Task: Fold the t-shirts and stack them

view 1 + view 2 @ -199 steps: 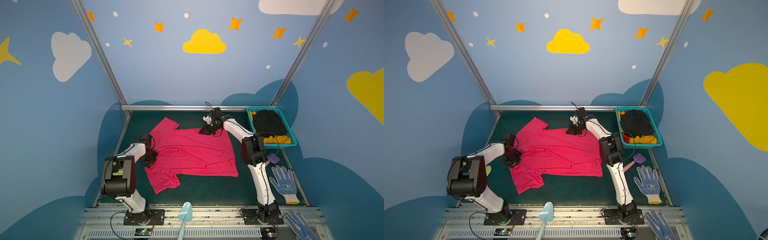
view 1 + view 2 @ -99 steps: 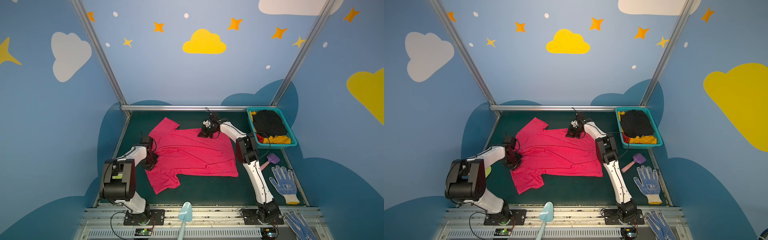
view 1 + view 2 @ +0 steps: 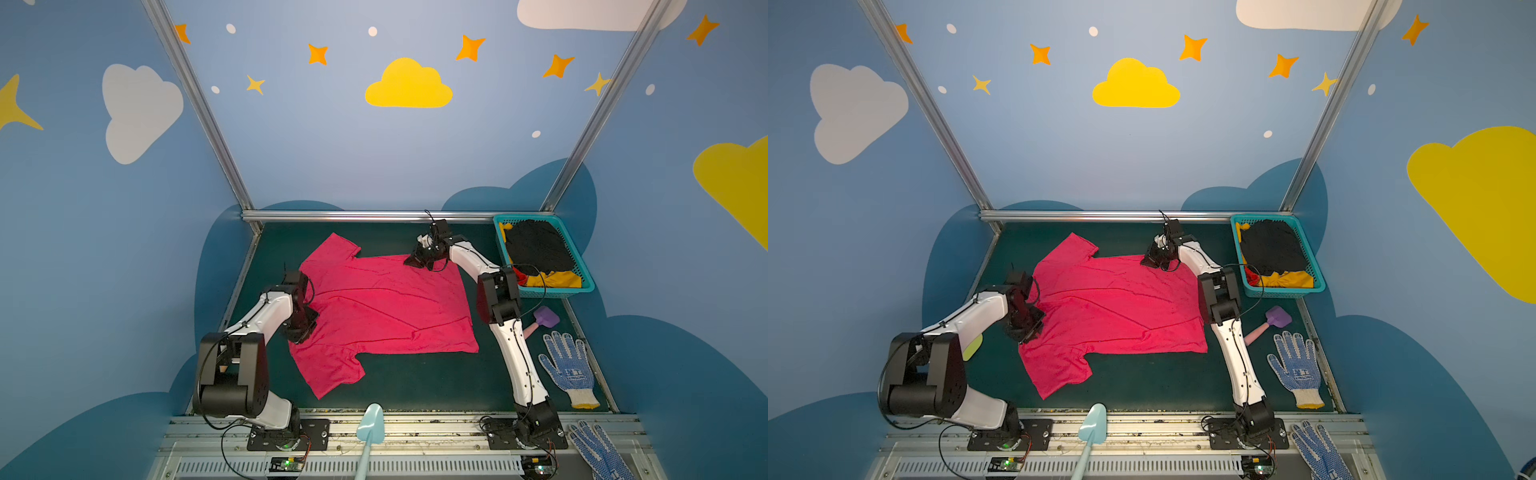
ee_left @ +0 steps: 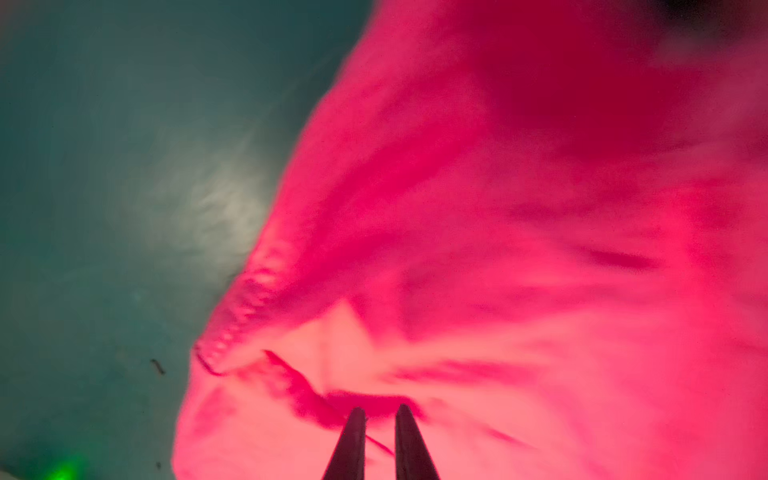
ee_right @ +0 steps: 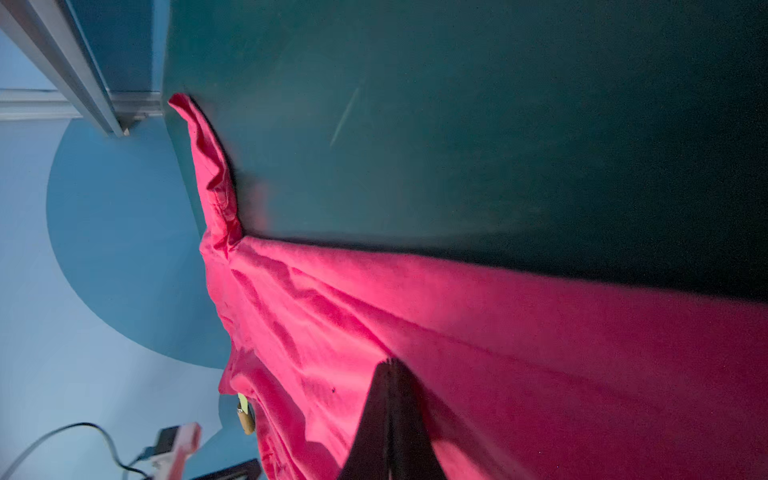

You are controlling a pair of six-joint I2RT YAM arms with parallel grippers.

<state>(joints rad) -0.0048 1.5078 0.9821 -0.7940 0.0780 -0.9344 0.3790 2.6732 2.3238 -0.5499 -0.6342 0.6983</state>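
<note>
A bright pink-red t-shirt point(image 3: 386, 307) point(image 3: 1113, 307) lies spread on the dark green table, sleeves toward the left. My left gripper point(image 3: 305, 328) point(image 4: 379, 411) is at the shirt's left edge between the sleeves. Its jaws stand a narrow gap apart just over the cloth point(image 4: 498, 249), with nothing between them. My right gripper point(image 3: 415, 262) point(image 5: 390, 361) is at the shirt's far edge, shut on the cloth point(image 5: 498, 353). A crease runs up to its tips. A black t-shirt point(image 3: 536, 247) and a mustard-yellow one point(image 3: 557, 279) lie in the teal basket point(image 3: 582, 286).
The basket stands at the back right corner. A purple toy shovel point(image 3: 546, 318) and a blue-dotted glove point(image 3: 567, 370) lie right of the right arm, another glove point(image 3: 598, 453) by its base. A light blue scoop point(image 3: 370, 419) sits at the front edge. A yellow-green object point(image 3: 971, 347) lies under the left arm.
The left jaws have parted a little over the shirt's left edge. The right gripper has closed on the far edge and stayed in about the same place.
</note>
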